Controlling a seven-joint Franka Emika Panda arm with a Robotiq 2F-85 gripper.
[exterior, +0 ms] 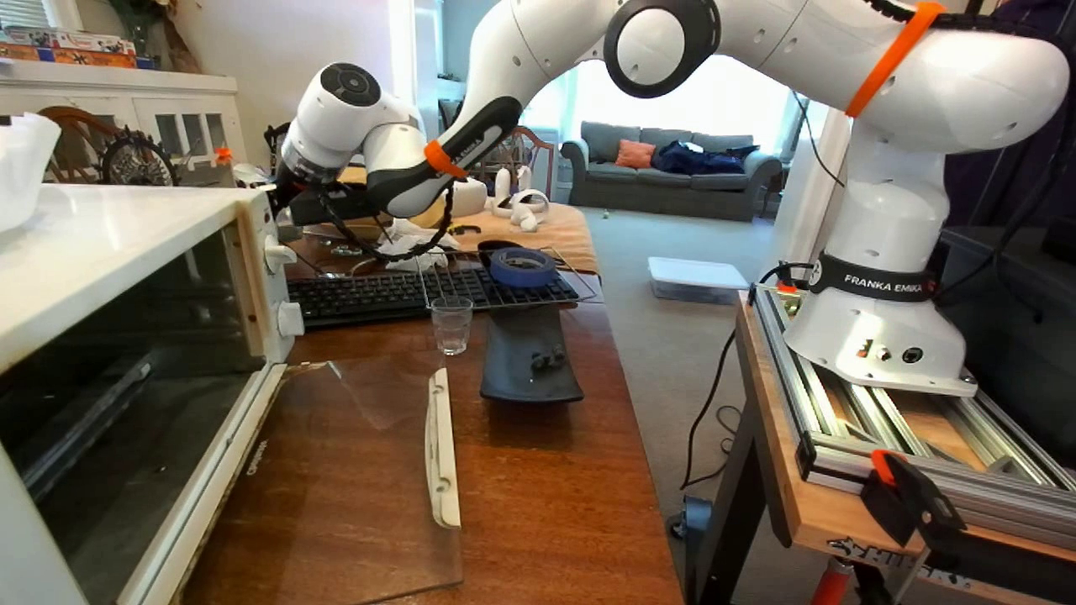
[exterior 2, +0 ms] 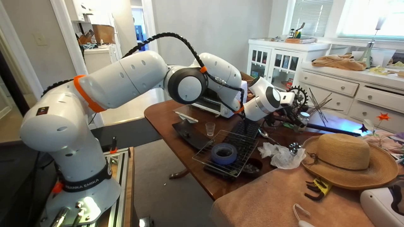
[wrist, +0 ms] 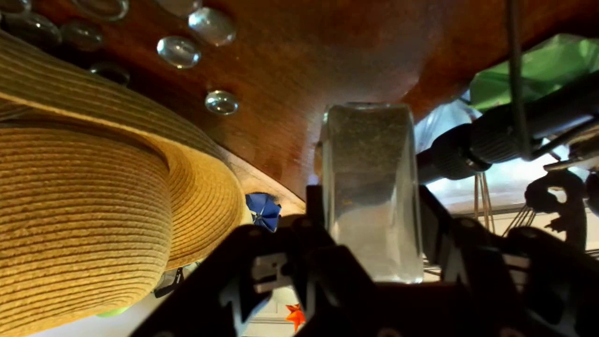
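Observation:
My gripper (wrist: 369, 203) has its fingers on both sides of a clear rectangular glass jar (wrist: 372, 150) in the wrist view and appears shut on it. The jar shows in an exterior view (exterior 2: 303, 119) beside the dark gripper (exterior 2: 292, 117), over the far part of the table. In an exterior view the gripper is mostly hidden behind the toaster oven (exterior: 126, 227). A straw hat (wrist: 79, 201) is left of the jar in the wrist view. Several clear glass pebbles (wrist: 178, 51) lie on the brown table (wrist: 299, 61). A black rod (wrist: 505, 135) is close on the right.
A wire rack (exterior 2: 202, 154) bears blue tape (exterior 2: 223, 154) over a black keyboard (exterior: 361, 294). A drinking glass (exterior: 452, 326), a black curved tray (exterior: 525, 361) and the oven's open glass door (exterior: 336, 479) are nearby. Crumpled white plastic (exterior 2: 282, 155) lies by the hat.

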